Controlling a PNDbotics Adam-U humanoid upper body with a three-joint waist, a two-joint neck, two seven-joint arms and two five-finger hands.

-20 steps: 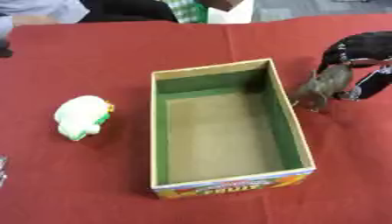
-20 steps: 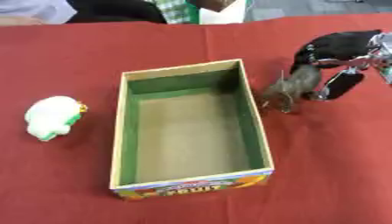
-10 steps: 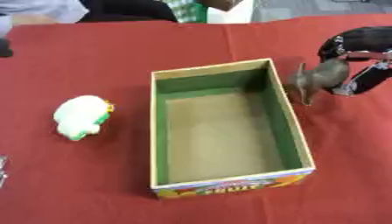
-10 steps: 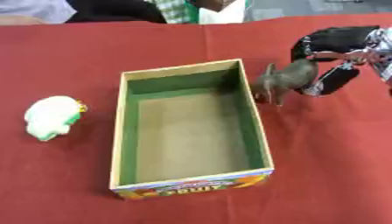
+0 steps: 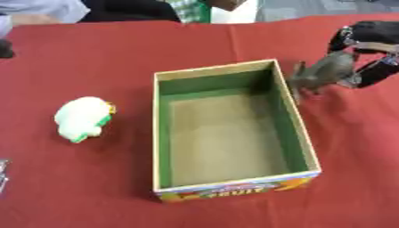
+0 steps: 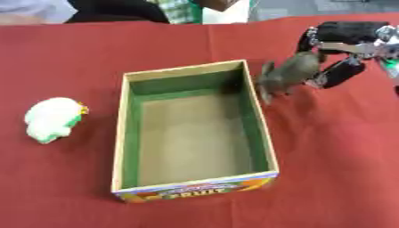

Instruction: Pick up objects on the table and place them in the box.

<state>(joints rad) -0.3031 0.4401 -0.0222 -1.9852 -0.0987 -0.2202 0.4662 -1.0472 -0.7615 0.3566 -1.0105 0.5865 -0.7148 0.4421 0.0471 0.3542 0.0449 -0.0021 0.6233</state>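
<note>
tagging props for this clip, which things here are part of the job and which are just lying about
Part of the job: grey toy animal held in the right hand; white and green toy; open box.

Lying about: red tablecloth.

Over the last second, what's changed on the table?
The right hand, shut on the grey toy animal, has lifted it off the red cloth and carried it toward the box; it now hangs by the box's far right rim, not yet over the opening. The white and green toy and the box stayed put. The left hand isn't in view.
</note>
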